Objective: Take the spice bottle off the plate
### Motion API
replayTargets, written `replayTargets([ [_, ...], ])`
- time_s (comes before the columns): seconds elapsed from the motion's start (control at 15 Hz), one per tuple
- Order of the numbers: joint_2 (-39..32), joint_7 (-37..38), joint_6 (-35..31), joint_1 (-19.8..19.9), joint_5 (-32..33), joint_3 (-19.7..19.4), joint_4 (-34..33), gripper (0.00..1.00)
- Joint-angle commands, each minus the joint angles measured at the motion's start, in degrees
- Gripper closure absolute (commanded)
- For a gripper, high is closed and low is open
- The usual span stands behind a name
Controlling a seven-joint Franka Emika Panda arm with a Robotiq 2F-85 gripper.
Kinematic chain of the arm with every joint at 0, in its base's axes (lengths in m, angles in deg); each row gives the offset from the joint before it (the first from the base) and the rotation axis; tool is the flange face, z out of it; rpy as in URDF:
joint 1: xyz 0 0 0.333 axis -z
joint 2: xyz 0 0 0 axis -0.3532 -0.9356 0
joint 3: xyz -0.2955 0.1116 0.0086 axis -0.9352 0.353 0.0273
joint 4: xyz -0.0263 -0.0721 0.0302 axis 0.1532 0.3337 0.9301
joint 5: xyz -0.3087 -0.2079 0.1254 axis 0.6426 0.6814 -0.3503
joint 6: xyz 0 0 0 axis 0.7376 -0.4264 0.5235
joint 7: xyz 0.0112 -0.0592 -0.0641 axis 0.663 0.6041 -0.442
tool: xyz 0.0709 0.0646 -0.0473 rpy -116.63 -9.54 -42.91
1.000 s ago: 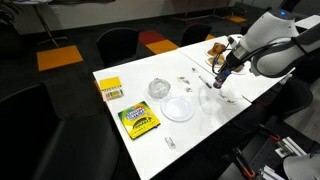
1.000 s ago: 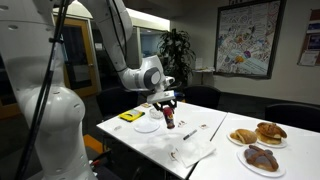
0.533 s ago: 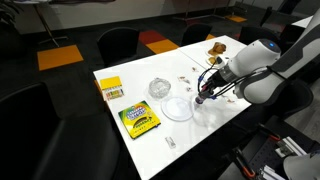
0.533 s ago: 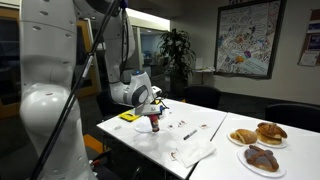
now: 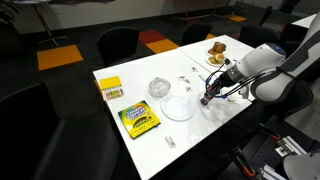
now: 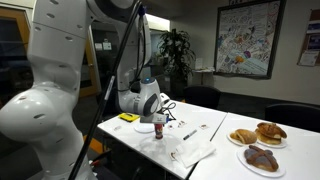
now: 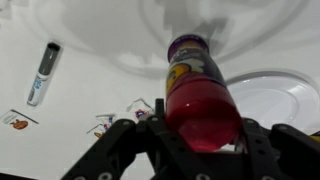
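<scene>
The spice bottle (image 7: 200,100) is pinched by its red body between the two fingers of the gripper (image 7: 200,128), purple cap pointing away from the wrist, so the grip sits low on the body and leaves the cap free. In the wrist view the plate (image 7: 285,100) lies to one side of it, and only the side of the bottle overlaps the rim, so I judge it already clear of the plate; whether its base touches the table (image 7: 90,35) cannot be told. In an exterior view the gripper (image 5: 207,97) hangs just beside the plate (image 5: 178,108), on the side away from the glass bowl (image 5: 159,89) and the crayon box (image 5: 139,120), which are well apart from it and leave that side unobstructed. A pen (image 7: 42,72) and a few small scraps lie on the white surface nearby, the only things to avoid when setting down. The pastries (image 6: 258,145) sit toward the far end, well apart. Bare tabletop lies around the bottle, and the table edge is not close.
</scene>
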Motion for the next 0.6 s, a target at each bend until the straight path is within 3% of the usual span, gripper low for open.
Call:
replayTargets([
  [0.0, 0.9, 6.2, 3.3, 8.5, 3.6, 5.1, 1.2, 0.7],
  [0.27, 1.0, 12.7, 9.3, 17.7, 6.1, 12.6, 1.7, 0.7],
  [0.53, 2.1, 14.5, 17.8, 25.8, 5.0, 21.1, 1.4, 0.7],
])
